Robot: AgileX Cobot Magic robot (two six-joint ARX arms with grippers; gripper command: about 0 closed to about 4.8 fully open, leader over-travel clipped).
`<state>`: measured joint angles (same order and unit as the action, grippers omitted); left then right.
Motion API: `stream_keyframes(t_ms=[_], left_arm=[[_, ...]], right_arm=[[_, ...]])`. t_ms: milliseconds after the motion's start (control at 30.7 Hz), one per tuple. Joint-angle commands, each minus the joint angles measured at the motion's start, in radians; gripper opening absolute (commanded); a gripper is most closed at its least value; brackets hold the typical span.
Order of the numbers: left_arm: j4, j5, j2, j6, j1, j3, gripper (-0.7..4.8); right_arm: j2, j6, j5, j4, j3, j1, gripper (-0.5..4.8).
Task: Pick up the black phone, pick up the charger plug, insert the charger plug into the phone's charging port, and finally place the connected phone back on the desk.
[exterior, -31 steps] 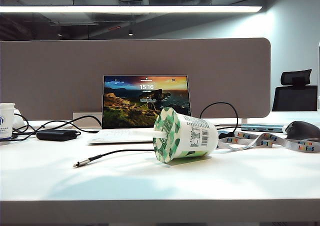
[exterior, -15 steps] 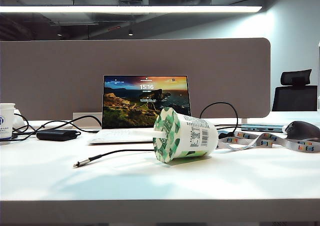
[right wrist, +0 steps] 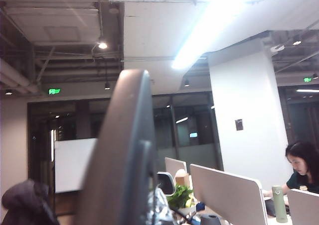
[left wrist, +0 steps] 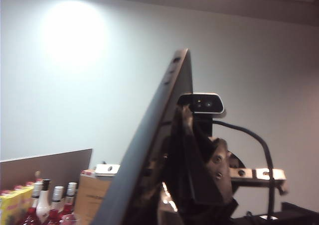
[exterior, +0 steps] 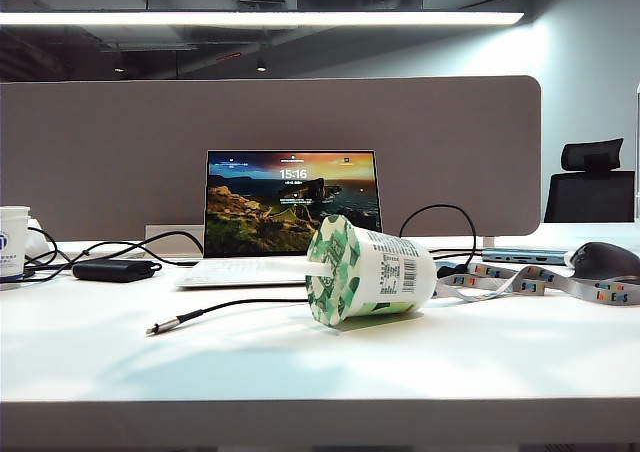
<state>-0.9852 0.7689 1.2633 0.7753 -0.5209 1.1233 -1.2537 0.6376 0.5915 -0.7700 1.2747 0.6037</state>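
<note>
Desk [exterior: 320, 372]: the thick white front edge runs the full width of the exterior view, and a broad bare strip lies behind it. Neither arm shows in this view.
Far left: a white mug [exterior: 13, 240] is cut by the frame edge, with a matte black adapter box [exterior: 115, 270] and looping cables just beside it.
Charger plug [exterior: 163, 324]: lies flat on the desk left of centre with bare white surface all round it. Its thin black cable [exterior: 250, 304] trails toward the cup.
Centre: an open laptop [exterior: 285, 212] stands against the taupe divider panel [exterior: 270, 112]. A yoghurt cup [exterior: 368, 270] lies on its side in front of the laptop.
Right: a lanyard [exterior: 530, 282] and a dark mouse [exterior: 603, 260] lie near the back edge.
Black phone [left wrist: 159, 115]: held up in the air, off the desk. The left wrist view shows it edge-on and slanted, and it fills the near field of the right wrist view [right wrist: 122, 150].
Left gripper: close by the phone, but its fingers cannot be made out, so I cannot tell its jaw state.
Right gripper [left wrist: 184, 150]: raised, clenched on the black phone's flat face.
</note>
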Motion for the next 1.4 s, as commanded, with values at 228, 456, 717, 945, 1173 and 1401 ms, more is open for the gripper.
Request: stream_keyframes(t_ms=[228,456,717,945,1173,1401], left_arm=[[0.004,-0.013,-0.003,-0.016,0.0,0.004,-0.06],[0.003,-0.006,-0.003,-0.053,0.002,0.004,-0.06],[0.004,0.04,-0.004,-0.09,0.016,0.004,-0.06],[0.171,0.185,-0.004,-0.17,0.097,0.004,-0.06],[0.391,0.272,-0.004,-0.345,0.135,0.004,-0.06],[0.618,0.275,-0.004,-0.534,0.132,0.004,-0.06]], right_arm=[[-0.008,-0.009,0.013,-0.018,0.005,0.008,-0.05],[-0.004,-0.025,0.014,-0.013,0.005,0.002,4.58],[0.065,-0.169,0.016,0.156,0.006,-0.068,4.74],[0.159,-0.272,0.085,0.354,0.006,-0.222,4.2],[0.18,-0.273,0.28,0.515,0.006,-0.308,4.21],[0.18,-0.364,0.282,0.663,0.006,-0.308,4.17]])
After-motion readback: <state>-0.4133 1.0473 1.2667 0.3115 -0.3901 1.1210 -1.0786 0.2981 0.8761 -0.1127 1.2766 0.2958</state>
